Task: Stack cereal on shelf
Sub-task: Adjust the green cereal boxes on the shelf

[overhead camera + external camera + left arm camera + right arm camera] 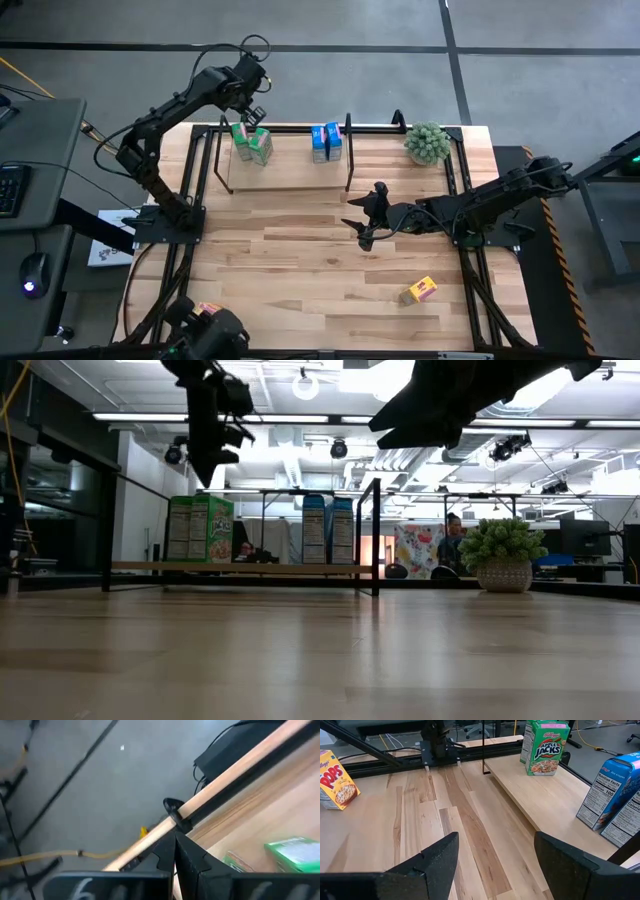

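High view, left gripper (256,112): raised over the shelf's left end, just above the green boxes; its jaws are seen pressed together with nothing between them.
High view, right gripper (366,218): held over the middle of the counter (300,270), in front of the shelf; the jaws are spread wide and empty.
High view, shelf (290,170): a black tube rack with a light board, set at the counter's far edge.
High view, green cereal boxes (253,144): two are stood side by side on the board's left part.
High view, blue cereal boxes (326,142): two are stood together near the board's right end.
High view, yellow-orange cereal box (418,291): lain on the counter near the right front, well apart from the shelf.
High view, plant (427,142): placed right of the shelf.
Low view: green boxes and blue boxes are seen upright on the board; a person (452,538) is seen in the room behind.
Left wrist view: closed jaws are shown above the counter's edge, a green box just beside.
Right wrist view: open jaws are shown; an Apple Jacks box, blue boxes and a Pops box are seen ahead.
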Robot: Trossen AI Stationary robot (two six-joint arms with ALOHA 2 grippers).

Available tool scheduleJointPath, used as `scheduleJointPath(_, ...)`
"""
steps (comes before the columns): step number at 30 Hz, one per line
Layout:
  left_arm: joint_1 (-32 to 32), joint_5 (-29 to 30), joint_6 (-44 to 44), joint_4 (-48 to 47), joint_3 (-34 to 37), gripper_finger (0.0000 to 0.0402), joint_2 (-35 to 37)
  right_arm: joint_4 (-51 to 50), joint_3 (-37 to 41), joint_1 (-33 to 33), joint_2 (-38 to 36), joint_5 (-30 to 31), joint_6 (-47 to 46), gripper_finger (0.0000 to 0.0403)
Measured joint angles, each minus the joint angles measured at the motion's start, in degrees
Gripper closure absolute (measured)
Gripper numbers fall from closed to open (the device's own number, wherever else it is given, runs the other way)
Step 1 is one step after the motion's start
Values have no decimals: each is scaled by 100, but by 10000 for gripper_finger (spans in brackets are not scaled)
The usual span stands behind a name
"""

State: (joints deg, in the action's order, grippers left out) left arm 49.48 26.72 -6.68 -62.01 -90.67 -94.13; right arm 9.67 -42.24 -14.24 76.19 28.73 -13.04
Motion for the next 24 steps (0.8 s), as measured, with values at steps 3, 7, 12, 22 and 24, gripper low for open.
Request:
scheduleJointPath(3, 89, -25, 57, 22, 110, 401, -143, 0, 0, 0, 1, 0, -20, 151)
scheduleJointPath(7, 75, 53, -9, 145, 476, 401, -299, -8, 0, 0, 0, 0, -28, 151)
scheduleJointPath(12, 82, 124, -47, 276, 705, 402, -310, -11, 0, 0, 1, 2, -42, 151)
scheduleJointPath(22, 2, -68, -129, 193, 706, 402, -305, -9, 0, 0, 1, 2, -44, 151)
scheduleJointPath(24, -32, -68, -130, 191, 706, 402, -305, -9, 0, 0, 0, 2, -42, 151)
